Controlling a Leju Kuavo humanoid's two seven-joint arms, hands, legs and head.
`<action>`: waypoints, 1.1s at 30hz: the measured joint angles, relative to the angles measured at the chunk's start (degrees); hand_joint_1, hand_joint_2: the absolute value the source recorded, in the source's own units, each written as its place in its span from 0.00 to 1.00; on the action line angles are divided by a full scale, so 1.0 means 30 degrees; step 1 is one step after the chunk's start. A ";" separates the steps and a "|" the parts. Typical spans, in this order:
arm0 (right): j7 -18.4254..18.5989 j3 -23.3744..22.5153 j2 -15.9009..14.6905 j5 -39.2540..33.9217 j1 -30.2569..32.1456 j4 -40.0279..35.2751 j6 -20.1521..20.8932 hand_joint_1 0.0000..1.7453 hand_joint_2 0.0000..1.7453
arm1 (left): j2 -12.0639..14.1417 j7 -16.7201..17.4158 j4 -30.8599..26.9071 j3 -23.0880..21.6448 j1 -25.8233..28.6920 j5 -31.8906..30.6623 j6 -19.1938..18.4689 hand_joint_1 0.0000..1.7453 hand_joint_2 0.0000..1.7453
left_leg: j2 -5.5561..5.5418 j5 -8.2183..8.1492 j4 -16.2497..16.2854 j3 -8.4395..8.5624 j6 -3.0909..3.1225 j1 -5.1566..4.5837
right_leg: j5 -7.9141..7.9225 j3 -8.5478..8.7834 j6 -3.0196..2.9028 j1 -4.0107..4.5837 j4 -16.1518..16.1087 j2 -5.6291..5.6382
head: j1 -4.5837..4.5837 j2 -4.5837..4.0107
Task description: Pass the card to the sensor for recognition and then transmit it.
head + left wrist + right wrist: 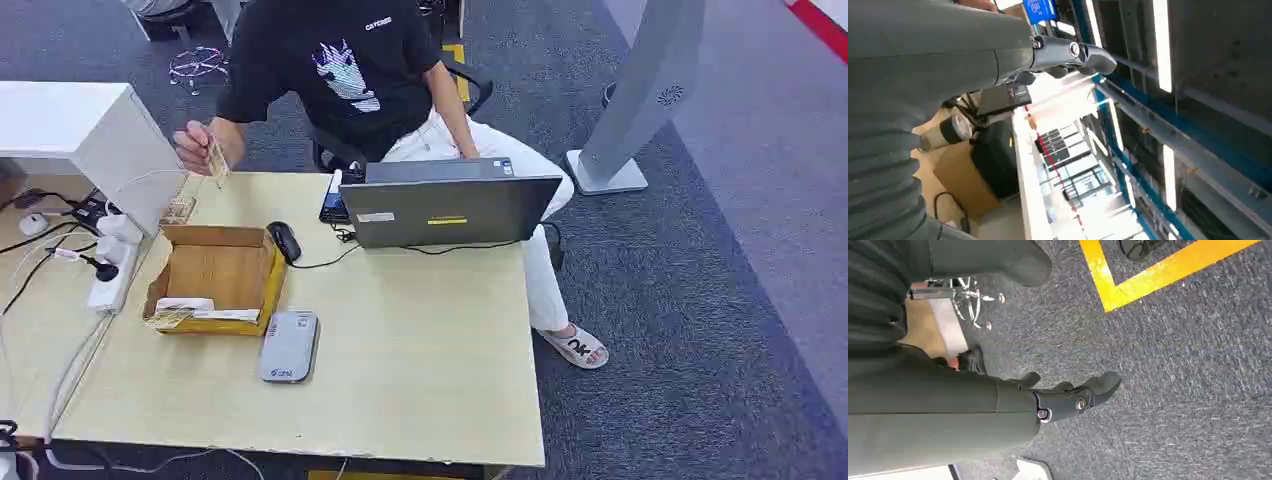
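My landmark is the cardboard box on the pale table, and I go from its left side across; left of the box a white power strip lies with plugs and cables in it, and behind that stands a white cabinet; just behind the box's far left corner a person's hand pinches a card upright in the air, above the table edge; inside the box, at its near wall, lie a few light cards or slips, too small for me to tell apart; touching the box's near right corner lies the grey sensor, flat on the table; at the box's far right corner sits a black mouse, and further right a grey laptop with its lid toward me, the seated person behind it; my left hand is raised toward ceiling lights, fingers stretched out straight and holding nothing; my right hand hangs over grey carpet, fingers loosely apart and empty.
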 joint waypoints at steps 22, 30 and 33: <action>0.1363 0.0991 0.0000 0.1932 -0.0108 0.0000 0.2004 0.00 1.00 | 0.1502 0.4352 1.0204 -0.5322 -0.6220 -0.7143 -0.0380 0.00 1.00 | 0.0020 0.0021 0.0006 -0.0019 0.0012 -0.0005 | 0.0031 0.0006 0.0016 -0.0002 0.0007 0.0016 | 0.0000 0.0000; 0.1843 0.1639 -0.0007 0.3221 -0.0137 0.0007 0.2376 0.00 1.00 | 0.1327 0.5284 1.1179 -0.7011 -0.6416 -0.8658 -0.1261 1.00 1.00 | 0.0049 0.0021 0.0009 -0.0032 0.0012 -0.0008 | 0.0038 -0.0029 0.0020 -0.0004 0.0005 0.0037 | -0.0007 0.0000; 0.1894 0.1806 -0.0014 0.3345 -0.0113 0.0007 0.2376 0.00 1.00 | 0.1298 0.5284 1.1324 -0.7345 -0.6364 -0.8716 -0.1457 1.00 1.00 | 0.0054 0.0021 0.0009 -0.0032 0.0012 -0.0007 | 0.0038 -0.0035 0.0021 -0.0003 0.0005 0.0041 | -0.0007 0.0000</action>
